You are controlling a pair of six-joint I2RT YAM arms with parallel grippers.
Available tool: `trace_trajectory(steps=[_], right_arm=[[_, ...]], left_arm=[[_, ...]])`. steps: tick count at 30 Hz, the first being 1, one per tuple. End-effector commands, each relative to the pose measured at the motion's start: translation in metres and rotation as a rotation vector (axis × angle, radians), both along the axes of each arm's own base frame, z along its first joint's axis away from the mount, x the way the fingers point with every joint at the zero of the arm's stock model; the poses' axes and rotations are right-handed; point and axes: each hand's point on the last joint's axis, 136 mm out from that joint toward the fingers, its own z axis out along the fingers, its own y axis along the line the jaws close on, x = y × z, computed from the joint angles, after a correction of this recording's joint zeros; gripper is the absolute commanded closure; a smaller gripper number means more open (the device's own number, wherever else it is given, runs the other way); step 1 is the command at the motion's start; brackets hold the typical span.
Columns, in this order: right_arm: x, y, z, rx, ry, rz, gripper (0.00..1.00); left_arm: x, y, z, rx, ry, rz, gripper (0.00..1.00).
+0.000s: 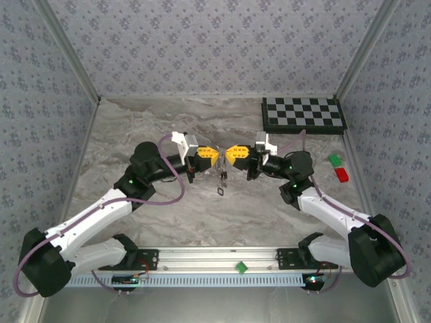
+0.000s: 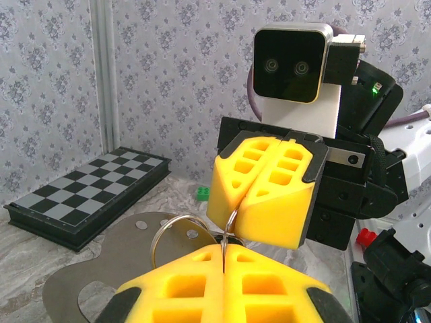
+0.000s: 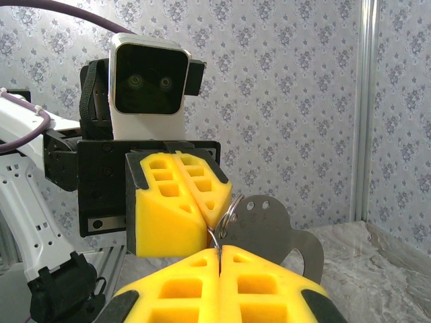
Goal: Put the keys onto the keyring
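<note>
Above the worktop (image 1: 168, 215), left gripper (image 1: 217, 157) and right gripper (image 1: 229, 155) both clamp the keyring (image 3: 229, 210); one key (image 1: 222, 193) lies loose below, apparently unthreaded.

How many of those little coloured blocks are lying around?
3. A green block and a red block lie close together at the right of the table; a second green block sits on the front rail. More may be hidden.
</note>
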Motion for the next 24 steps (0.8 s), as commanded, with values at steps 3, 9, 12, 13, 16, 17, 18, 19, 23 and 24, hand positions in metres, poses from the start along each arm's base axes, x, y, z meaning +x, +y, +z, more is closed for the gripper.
trace_trajectory(steps=[3, 9, 12, 13, 16, 17, 18, 19, 23, 24], right_arm=[[-0.002, 0.000, 0.014, 0.020, -0.042, 0.003, 1.00], [-0.006, 0.003, 0.014, 0.013, -0.046, 0.032, 1.00], [-0.008, 0.005, 0.014, 0.009, -0.047, 0.047, 1.00], [-0.008, 0.005, 0.013, 0.006, -0.043, 0.052, 1.00], [-0.009, 0.007, 0.012, 0.003, -0.044, 0.061, 1.00], [-0.010, 0.007, 0.012, 0.003, -0.045, 0.065, 1.00], [-0.010, 0.007, 0.013, 0.002, -0.045, 0.067, 1.00], [-0.010, 0.007, 0.013, 0.001, -0.047, 0.070, 1.00], [-0.012, 0.009, 0.012, -0.002, -0.046, 0.081, 1.00], [-0.013, 0.009, 0.012, -0.003, -0.047, 0.085, 1.00]], left_arm=[[-0.003, 0.001, 0.028, -0.049, -0.074, -0.004, 1.00], [-0.003, 0.000, 0.027, -0.046, -0.072, -0.008, 1.00], [-0.004, -0.001, 0.027, -0.048, -0.070, -0.016, 1.00], [-0.004, -0.001, 0.027, -0.046, -0.069, -0.019, 1.00], [-0.004, -0.002, 0.026, -0.045, -0.067, -0.022, 1.00], [-0.005, -0.002, 0.026, -0.045, -0.068, -0.024, 1.00], [-0.004, -0.002, 0.025, -0.044, -0.067, -0.024, 1.00], [-0.005, -0.002, 0.025, -0.043, -0.066, -0.024, 1.00], [-0.004, -0.002, 0.024, -0.042, -0.063, -0.025, 1.00], [-0.004, -0.002, 0.025, -0.043, -0.063, -0.026, 1.00]])
